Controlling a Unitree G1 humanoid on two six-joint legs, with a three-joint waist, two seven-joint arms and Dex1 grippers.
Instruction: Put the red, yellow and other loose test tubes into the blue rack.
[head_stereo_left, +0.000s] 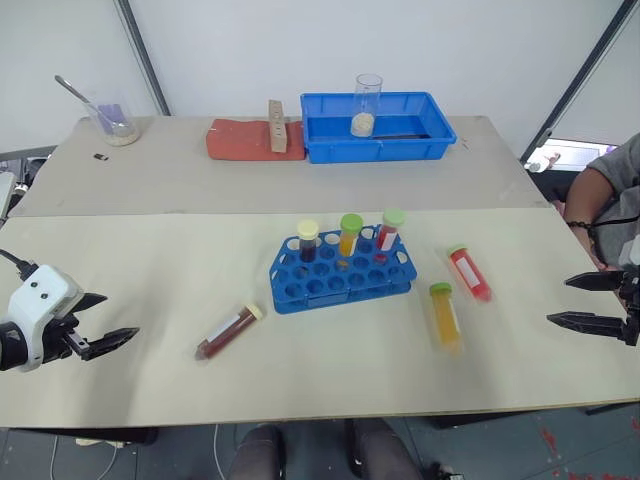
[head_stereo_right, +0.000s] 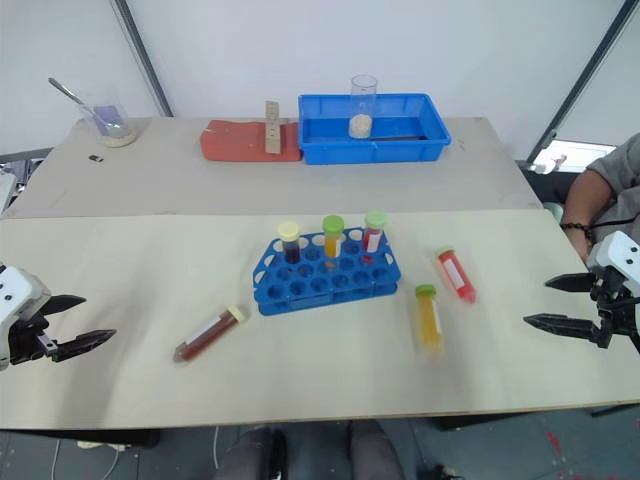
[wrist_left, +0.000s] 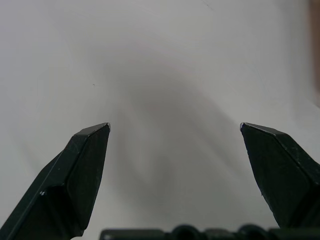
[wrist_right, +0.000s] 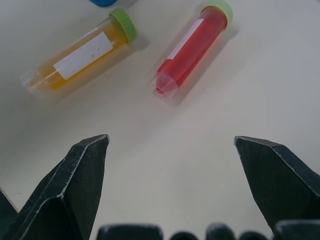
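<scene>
The blue rack (head_stereo_left: 332, 291) stands mid-table with three capped tubes upright in its back row. Three loose test tubes lie flat on the table. The dark red-brown one (head_stereo_left: 228, 332) with a cream cap is left of the rack. The red one (head_stereo_left: 469, 272) and the yellow one (head_stereo_left: 444, 316), both green-capped, are right of it. My left gripper (head_stereo_left: 120, 315) hovers open and empty over the table's left side, well left of the dark tube. My right gripper (head_stereo_left: 558, 300) is open and empty at the right edge, facing the red tube (wrist_right: 192, 50) and the yellow tube (wrist_right: 80, 55).
A large blue tray (head_stereo_left: 380, 152) at the back holds a glass beaker (head_stereo_left: 366, 105) with pale powder. Left of it lies a red pad (head_stereo_left: 240, 140) with a wooden block (head_stereo_left: 277, 127). A glass dish with a spoon (head_stereo_left: 112, 122) sits far left. A person's arm (head_stereo_left: 598, 205) is at the right edge.
</scene>
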